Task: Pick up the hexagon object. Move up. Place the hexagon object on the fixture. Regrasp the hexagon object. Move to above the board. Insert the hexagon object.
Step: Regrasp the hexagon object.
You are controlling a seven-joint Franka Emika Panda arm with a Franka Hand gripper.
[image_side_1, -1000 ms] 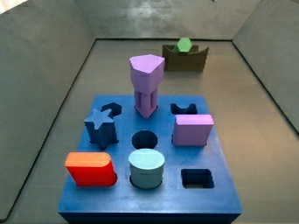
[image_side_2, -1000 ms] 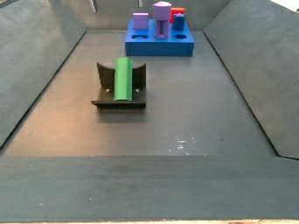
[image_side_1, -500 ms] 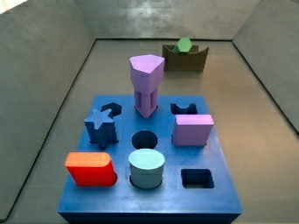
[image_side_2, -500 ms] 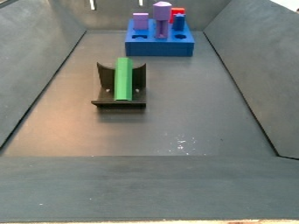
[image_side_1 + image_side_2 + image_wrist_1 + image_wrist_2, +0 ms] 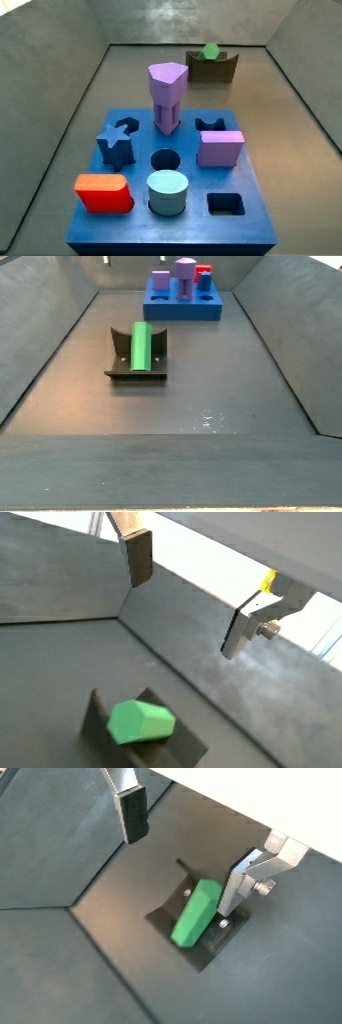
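The hexagon object (image 5: 139, 347) leans at a slant in the fixture (image 5: 136, 368) notch, away from the board (image 5: 183, 306) at the far end of the tray floor; the gripper (image 5: 187, 843) hangs above it, fingers (image 5: 132, 814) wide apart, holding nothing.

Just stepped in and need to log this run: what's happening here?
Nothing is being held. The green hexagon object lies in the notch of the fixture on the tray floor. The tool shows mainly in the wrist views, open and empty, above the bar. The blue board waits apart with its other pieces.
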